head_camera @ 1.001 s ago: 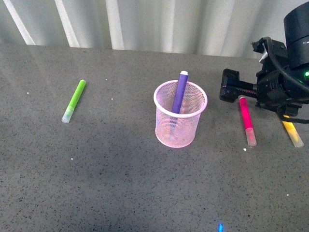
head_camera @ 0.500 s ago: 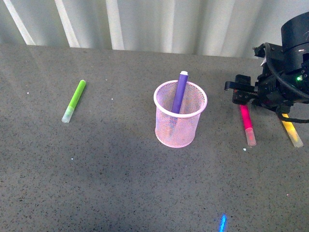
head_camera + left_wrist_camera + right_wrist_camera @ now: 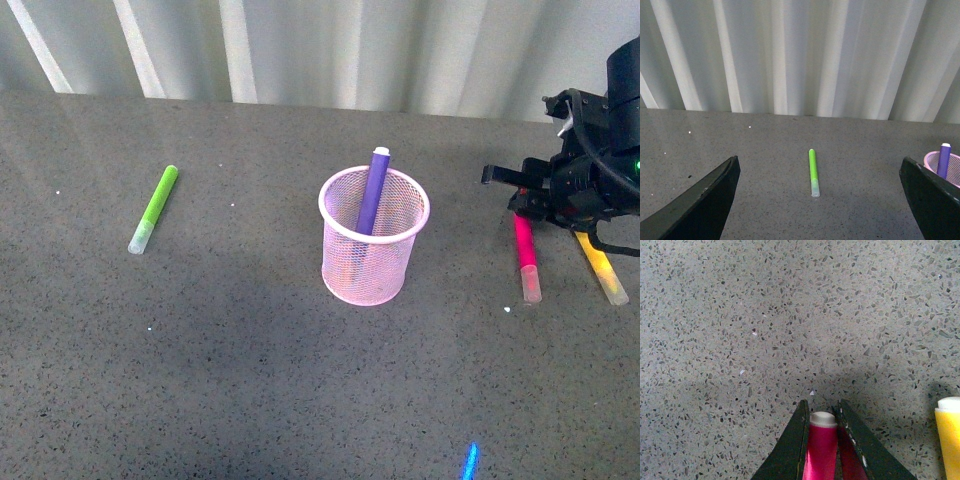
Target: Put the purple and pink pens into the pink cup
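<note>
In the front view the job is about half done. The purple pen (image 3: pixel 374 190) stands tilted inside the pink cup (image 3: pixel 365 265) at the middle of the frame, its top poking above the rim. The pink pen (image 3: pixel 526 258) is not in yet: it lies flat on the table (image 3: pixel 250 380) at the right of the frame, well apart from the cup. The right gripper (image 3: pixel 518 198) sits low over the pen's upper end, and a yellow marker (image 3: pixel 602 265) lies just beside it, further right. A green marker (image 3: pixel 154 208) lies at the left, not needed.

In the left wrist view the left gripper (image 3: pixel 819 162) is spread wide and carries nothing, its two dark fingers (image 3: pixel 700 205) in the lower corners. The green marker (image 3: pixel 813 170) lies between them, further off on the table. The pink cup (image 3: pixel 953 167) with the purple pen (image 3: pixel 944 160) shows at the right edge.

In the right wrist view, at the bottom centre, the right gripper (image 3: pixel 823 414) is pinched onto the pink pen (image 3: pixel 820 452): its white end sits squarely between the fingers (image 3: pixel 792 452), which hug both sides. The yellow marker (image 3: pixel 950 440) shows at the lower right edge, outside the grip. What remains, I judge, is lifting this pen and dropping it into the cup.
</note>
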Action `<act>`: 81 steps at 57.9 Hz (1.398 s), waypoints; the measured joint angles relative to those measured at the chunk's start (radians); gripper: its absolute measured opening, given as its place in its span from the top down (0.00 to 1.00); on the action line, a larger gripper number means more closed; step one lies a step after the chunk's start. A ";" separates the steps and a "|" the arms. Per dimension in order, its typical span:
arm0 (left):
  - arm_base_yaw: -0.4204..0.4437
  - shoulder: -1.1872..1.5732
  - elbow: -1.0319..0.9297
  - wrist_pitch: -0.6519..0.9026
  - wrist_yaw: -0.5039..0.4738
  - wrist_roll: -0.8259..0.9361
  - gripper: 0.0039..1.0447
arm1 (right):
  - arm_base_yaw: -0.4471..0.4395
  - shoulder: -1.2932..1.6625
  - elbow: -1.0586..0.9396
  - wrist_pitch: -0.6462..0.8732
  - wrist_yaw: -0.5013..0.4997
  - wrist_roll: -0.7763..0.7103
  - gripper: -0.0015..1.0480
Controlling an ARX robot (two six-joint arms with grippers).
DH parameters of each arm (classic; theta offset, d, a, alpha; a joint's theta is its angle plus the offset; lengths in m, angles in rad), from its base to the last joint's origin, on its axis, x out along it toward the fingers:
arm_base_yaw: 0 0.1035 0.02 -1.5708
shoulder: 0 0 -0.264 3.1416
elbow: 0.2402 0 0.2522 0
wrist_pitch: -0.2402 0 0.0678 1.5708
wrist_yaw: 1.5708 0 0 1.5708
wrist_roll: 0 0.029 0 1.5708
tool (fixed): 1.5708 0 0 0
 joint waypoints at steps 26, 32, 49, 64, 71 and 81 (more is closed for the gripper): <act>0.000 0.000 0.000 0.000 0.000 0.000 0.06 | 0.012 -0.083 -0.083 0.151 -0.034 0.089 0.89; 0.000 0.000 0.000 0.000 0.000 0.000 0.06 | 0.024 -0.156 -0.101 0.203 -0.047 0.113 0.89; 0.000 0.000 0.000 0.000 0.000 0.000 0.06 | 0.109 -0.333 -0.202 0.458 -0.104 0.121 0.89; 0.000 0.000 0.000 0.000 0.000 0.000 0.06 | 0.241 -0.353 -0.251 0.676 -0.158 0.084 0.89; 0.000 0.000 0.000 0.000 0.000 0.000 0.06 | 0.296 -0.329 -0.248 0.718 -0.162 0.054 0.89; 0.000 0.000 0.000 0.000 0.000 0.000 0.06 | 0.336 -0.272 -0.246 0.762 -0.181 0.023 0.89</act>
